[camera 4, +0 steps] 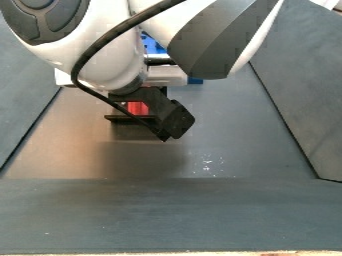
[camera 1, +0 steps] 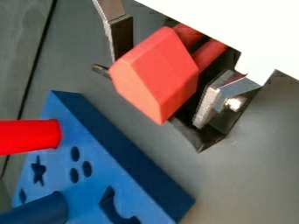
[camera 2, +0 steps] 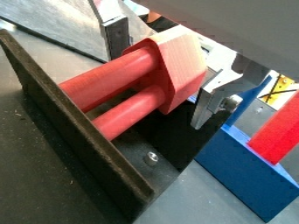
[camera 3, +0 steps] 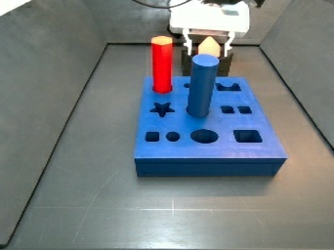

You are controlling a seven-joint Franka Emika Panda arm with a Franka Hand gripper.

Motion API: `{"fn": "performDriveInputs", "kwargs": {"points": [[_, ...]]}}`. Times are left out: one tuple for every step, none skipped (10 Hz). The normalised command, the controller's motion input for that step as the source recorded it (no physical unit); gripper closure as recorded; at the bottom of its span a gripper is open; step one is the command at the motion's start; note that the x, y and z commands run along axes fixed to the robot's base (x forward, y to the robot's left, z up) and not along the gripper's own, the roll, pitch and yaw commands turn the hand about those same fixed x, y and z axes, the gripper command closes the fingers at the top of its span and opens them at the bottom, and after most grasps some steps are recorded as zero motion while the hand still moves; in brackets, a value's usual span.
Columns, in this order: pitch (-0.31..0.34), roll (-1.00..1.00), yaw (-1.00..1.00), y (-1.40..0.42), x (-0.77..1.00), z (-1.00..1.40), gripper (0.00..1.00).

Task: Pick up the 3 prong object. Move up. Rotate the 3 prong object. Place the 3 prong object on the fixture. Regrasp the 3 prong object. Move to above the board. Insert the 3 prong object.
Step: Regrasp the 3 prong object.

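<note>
The gripper (camera 2: 163,74) releases the 3 prong object (camera 2: 140,87) at the fixture (camera 2: 82,140), behind the board (camera 3: 209,137) at frame top in a side view. Jaws open around its block end, prongs slanting down into the fixture, judged placement for regrasping.

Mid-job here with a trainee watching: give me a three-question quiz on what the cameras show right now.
1. True or false: the gripper has its silver fingers on either side of the 3 prong object.
2. Multiple choice: in a wrist view the object's prongs lie against which part? A) the blue board B) the dark fixture C) the grey floor.
3. Fill in: in a side view, two tall pegs stand in the board, the red peg and the ___ peg.

Key: 1 true; 2 B; 3 blue.
</note>
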Motion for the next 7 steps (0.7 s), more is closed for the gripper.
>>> {"fn": "performDriveInputs", "kwargs": {"points": [[-0.012,0.02,-0.03,0.01,0.0,1.0,0.0],[-0.006,0.02,-0.01,0.01,-0.02,1.0,0.0],[-0.004,0.03,0.0,0.01,-0.03,1.0,0.0],[0.004,0.04,0.01,0.01,-0.04,1.0,0.0],[0.018,0.04,0.01,0.01,-0.04,0.88,0.0],[0.034,0.04,0.02,0.01,-0.03,0.7,0.0],[0.05,0.04,0.01,0.01,-0.03,0.45,0.0]]}}
